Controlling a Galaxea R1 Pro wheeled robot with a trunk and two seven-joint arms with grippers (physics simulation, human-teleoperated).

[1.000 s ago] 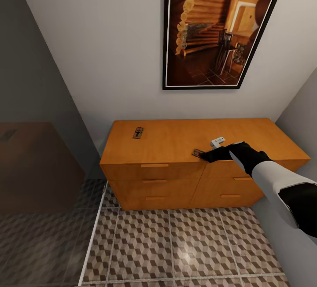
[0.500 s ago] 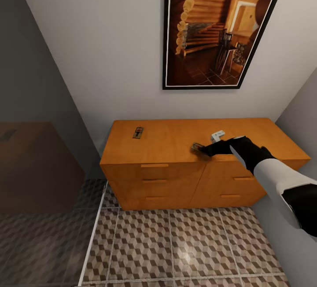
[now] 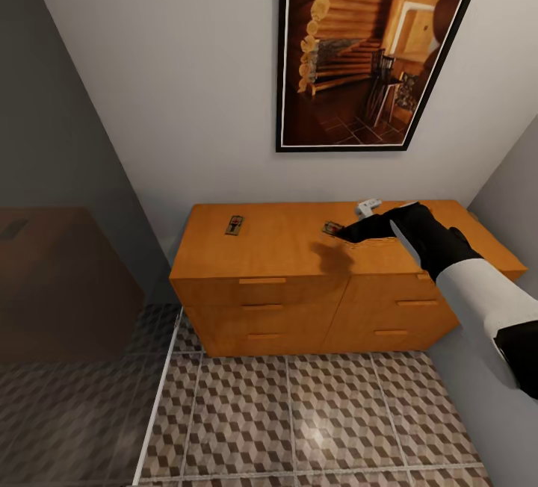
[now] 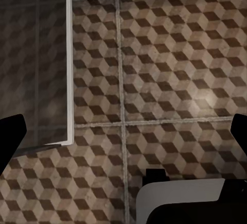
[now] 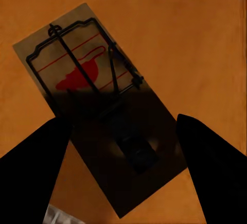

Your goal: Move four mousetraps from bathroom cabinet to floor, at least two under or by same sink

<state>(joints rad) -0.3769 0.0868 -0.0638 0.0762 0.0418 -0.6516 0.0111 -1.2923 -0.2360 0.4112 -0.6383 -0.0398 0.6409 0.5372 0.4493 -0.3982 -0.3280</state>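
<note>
Orange cabinet (image 3: 299,248) fills mid-frame above tiled floor (image 3: 299,412); your right gripper (image 3: 345,233), fingers clamped on a mousetrap (image 3: 331,228), holds it above the top, another trap (image 3: 235,225) lying upper left.

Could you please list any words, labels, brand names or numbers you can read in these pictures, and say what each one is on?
None can be read.
Mousetrap between the right pincer's fingers: a red mark and red lines, no letters.
Second mousetrap on the cabinet: too small to tell.
Framed picture: log interior, no text.
</note>
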